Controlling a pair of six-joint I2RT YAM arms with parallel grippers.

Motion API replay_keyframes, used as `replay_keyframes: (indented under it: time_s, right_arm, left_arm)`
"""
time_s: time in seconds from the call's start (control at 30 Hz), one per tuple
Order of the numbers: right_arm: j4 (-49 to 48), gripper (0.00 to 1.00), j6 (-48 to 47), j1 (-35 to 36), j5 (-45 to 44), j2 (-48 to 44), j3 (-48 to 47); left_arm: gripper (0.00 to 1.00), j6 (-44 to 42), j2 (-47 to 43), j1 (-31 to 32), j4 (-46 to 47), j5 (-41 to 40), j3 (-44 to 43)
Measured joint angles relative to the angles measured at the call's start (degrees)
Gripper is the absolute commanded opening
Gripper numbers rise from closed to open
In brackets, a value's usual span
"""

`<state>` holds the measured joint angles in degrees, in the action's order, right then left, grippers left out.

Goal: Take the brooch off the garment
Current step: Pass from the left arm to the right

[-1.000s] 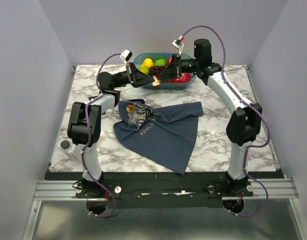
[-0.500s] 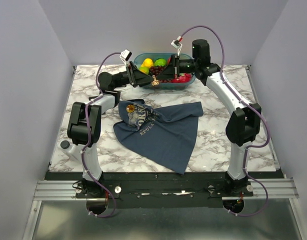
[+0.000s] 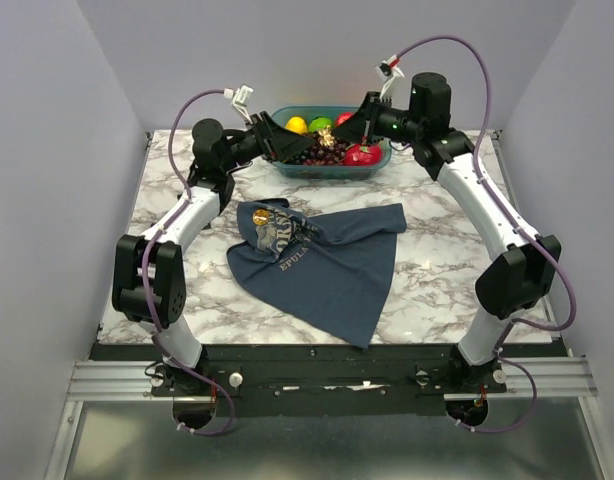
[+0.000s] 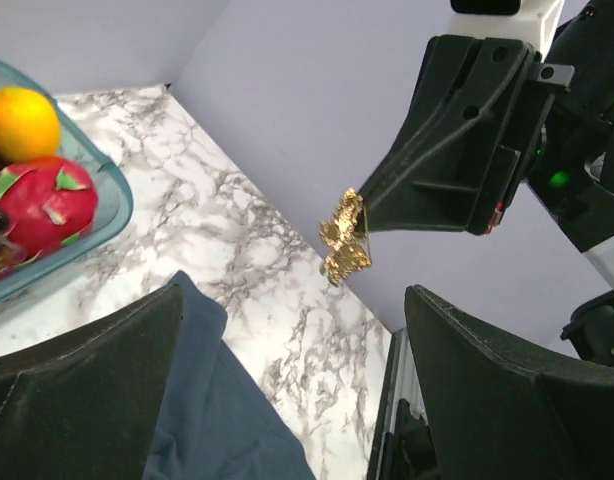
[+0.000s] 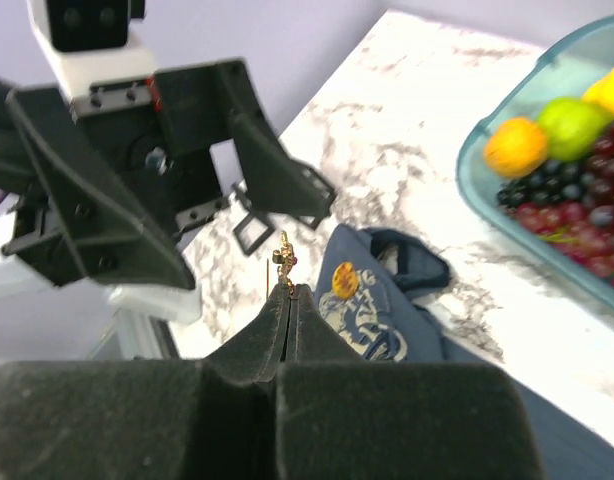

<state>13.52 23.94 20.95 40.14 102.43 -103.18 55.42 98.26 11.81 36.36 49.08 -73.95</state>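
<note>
Bearing the garment [image 3: 322,265], a marble-patterned table [image 3: 437,260] sits between plain lilac walls [image 3: 317,50].

Only one readable string - pale lettering [image 3: 293,260] on the dark blue garment [image 3: 332,275], top view; reads "EPUL", running on a slant just below the printed graphic [image 3: 279,233]; the cloth folds there, so the rest of the word can't be made out. The graphic seems to carry larger characters, too small and creased to read. Right wrist view shows the same print - blurred, no letters legible; left wrist view gives no legible text.
</note>
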Motion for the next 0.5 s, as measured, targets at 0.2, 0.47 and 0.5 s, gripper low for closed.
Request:
replay_keyframes:
  time_s: [0.2,0.47,0.5]
  right_arm:
    - [-0.1,0.0,0.1,0.1,-7.1,-3.3,1.8]
    - [-0.7,0.0,0.4,0.8,-9.7,-3.3,5.8]
    - [-0.7,0.0,0.4,0.9,-9.8,-3.3,6.3]
  left_arm:
    - [0.99,-1.5,-0.1,2.7,1.2,-1.7,2.3]
    - [0.97,-1.1,3.4,4.5,3.4,-1.4,0.2]
    - [0.95,-0.9,3.5,4.6,3.9,-1.2,0.1]
